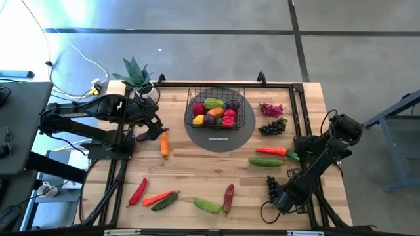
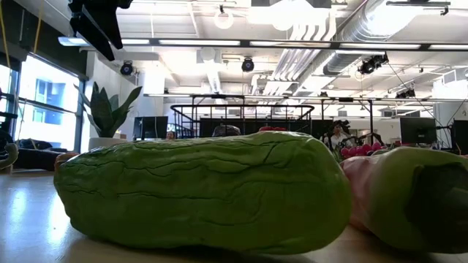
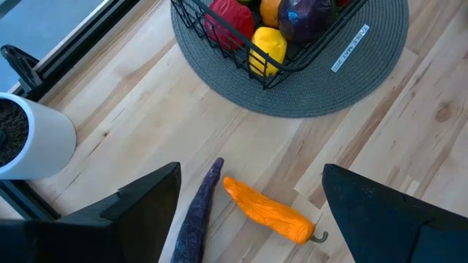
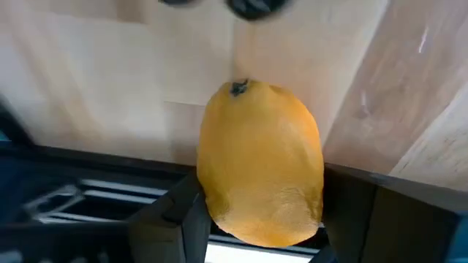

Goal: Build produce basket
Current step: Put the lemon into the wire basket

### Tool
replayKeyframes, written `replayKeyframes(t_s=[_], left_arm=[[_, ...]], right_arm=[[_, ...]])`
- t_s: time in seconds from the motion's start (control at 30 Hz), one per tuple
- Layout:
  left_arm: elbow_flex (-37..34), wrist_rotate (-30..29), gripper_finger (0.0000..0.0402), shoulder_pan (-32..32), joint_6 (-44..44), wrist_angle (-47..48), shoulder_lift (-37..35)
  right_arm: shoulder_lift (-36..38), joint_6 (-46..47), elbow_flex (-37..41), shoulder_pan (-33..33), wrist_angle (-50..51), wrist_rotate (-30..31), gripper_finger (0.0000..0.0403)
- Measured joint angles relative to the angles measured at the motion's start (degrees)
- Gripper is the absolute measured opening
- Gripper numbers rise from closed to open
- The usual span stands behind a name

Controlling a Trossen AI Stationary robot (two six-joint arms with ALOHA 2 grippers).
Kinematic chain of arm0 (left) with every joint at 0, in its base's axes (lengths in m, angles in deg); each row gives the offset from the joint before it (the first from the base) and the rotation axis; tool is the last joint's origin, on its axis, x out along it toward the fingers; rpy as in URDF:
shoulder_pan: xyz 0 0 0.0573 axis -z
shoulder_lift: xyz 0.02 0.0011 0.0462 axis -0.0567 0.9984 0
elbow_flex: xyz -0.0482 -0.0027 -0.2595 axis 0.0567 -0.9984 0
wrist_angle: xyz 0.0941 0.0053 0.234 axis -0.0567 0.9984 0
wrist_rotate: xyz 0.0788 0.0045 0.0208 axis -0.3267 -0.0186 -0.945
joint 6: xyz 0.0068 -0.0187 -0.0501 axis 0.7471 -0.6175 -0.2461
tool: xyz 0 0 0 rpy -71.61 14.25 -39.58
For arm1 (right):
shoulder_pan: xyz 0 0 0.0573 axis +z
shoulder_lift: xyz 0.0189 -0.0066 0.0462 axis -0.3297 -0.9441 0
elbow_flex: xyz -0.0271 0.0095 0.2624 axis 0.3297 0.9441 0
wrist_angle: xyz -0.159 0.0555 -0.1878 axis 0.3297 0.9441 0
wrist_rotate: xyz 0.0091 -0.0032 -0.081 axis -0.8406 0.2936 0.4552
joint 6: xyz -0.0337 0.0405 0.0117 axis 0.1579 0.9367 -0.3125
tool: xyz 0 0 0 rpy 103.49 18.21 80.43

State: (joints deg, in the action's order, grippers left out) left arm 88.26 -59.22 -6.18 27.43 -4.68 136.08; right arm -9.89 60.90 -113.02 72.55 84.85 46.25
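gripping a lemon (image 4: 261,164), right claw (image 4: 256,219); only its wrist view shows it.

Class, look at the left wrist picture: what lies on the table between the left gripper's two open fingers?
Between the left gripper's fingers lie an orange chilli and a dark purple chilli. The high view also shows both beside that gripper.

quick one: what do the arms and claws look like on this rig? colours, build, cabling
Both arms are matte black, built from boxy jointed segments. The left arm has black cables looped alongside it; the right arm carries cable loops near its wrist. Each claw, left claw and right claw, has two broad, flat dark fingers with angular edges. No markings are legible.
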Motion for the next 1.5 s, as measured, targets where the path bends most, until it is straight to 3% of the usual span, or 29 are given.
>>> replayKeyframes(t_s=[0.27, 0.7, 0.87, 1.17, 1.5], left_arm=[[0.0, 0.0, 0.0323, 0.0, 0.0, 0.0, 0.0], [0.0, 2.9, 0.0323, 0.0, 4.5, 0.0, 0.0], [0.0, 4.8, 0.0323, 0.0, 4.5, 0.0, 0.0], [0.0, 5.9, 0.0323, 0.0, 4.5, 0.0, 0.0], [0.0, 5.9, 0.0323, 0.0, 8.1, 0.0, 0.0]], right_arm=[[0.0, 8.1, -8.8, 0.0, 4.4, 2.5, 0.0180], [0.0, 23.8, -22.6, -7.8, 6.6, 24.8, 0.0182], [0.0, 24.3, -26.1, -13.6, 8.1, 32.5, 0.0182], [0.0, 19.8, -29.6, -25.4, 7.1, 38.8, 0.0183], [0.0, 8.6, -29.9, -39.8, -0.9, 39.8, 0.0183]])
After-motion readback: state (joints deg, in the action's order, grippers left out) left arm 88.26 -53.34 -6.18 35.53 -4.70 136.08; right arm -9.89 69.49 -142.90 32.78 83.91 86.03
